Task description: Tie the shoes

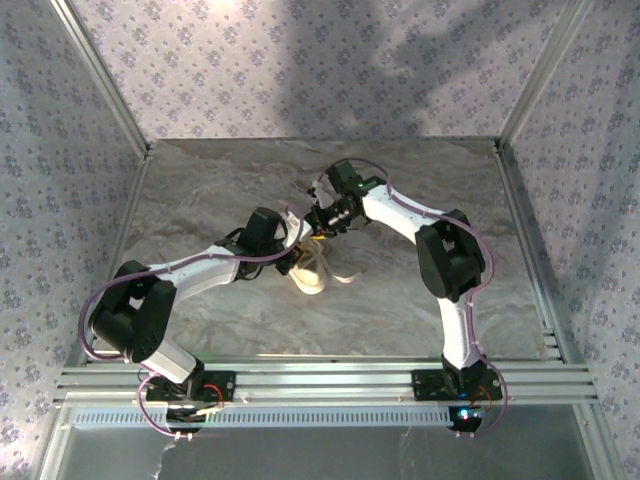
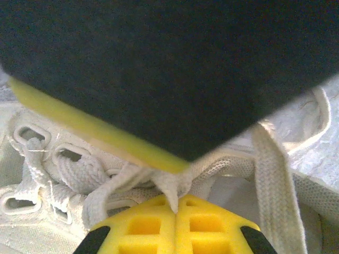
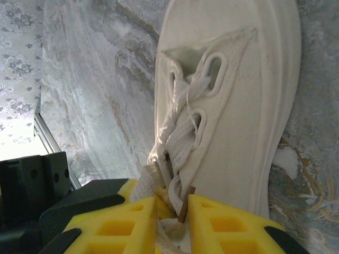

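My left hand (image 2: 177, 207) is pressed together, pinching a lace (image 2: 170, 185) at nine o'clock of the sneaker (image 1: 312, 278). My right hand (image 3: 172, 209), at twelve, straddles another strand; I cannot tell if it grips. The sneaker lies mid-bench (image 1: 420, 310). No bow yet, so I judge the tying barely begun.

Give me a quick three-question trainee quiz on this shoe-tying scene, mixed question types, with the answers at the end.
1. True or false: the left tool is closed on a lace.
2. The sneaker rests on: A) a marbled table; B) a wooden tray; C) a blue cloth.
3. Fill in: the right tool has ____ tips.

Key: 1 true; 2 A; 3 yellow.
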You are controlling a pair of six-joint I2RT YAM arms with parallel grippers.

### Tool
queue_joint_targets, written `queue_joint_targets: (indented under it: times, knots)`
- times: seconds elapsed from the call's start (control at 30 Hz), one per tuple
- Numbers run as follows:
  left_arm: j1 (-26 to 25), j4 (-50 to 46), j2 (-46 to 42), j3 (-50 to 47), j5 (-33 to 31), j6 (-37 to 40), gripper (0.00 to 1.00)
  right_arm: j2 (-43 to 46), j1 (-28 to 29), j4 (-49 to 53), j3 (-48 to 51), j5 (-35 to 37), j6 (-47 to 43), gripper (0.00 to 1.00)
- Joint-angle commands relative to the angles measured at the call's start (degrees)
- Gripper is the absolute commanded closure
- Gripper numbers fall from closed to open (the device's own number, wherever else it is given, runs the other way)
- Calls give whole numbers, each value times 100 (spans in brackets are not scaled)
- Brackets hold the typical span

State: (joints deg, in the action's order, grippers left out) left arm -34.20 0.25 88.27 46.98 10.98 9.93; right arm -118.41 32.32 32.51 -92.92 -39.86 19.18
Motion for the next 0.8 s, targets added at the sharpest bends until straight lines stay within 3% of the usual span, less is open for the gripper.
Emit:
queue_joint_targets:
  times: [0.0,0.17,0.33,0.4,0.77]
  knots:
    - [38,24,-93,-151,-520,-100,100,339,70,352,66,-160,-140,79]
    - [36,221,-245,-349,-606,-150,100,592,199,247,285,-167,-24,79]
    - [28,463,-334,-554,-632,-191,100,797,175,-40,473,71,205,63]
    - [18,555,-356,-615,-632,-189,100,778,120,-86,464,143,263,61]
    - [-62,765,-357,-753,-632,-159,100,443,47,-192,253,77,400,63]
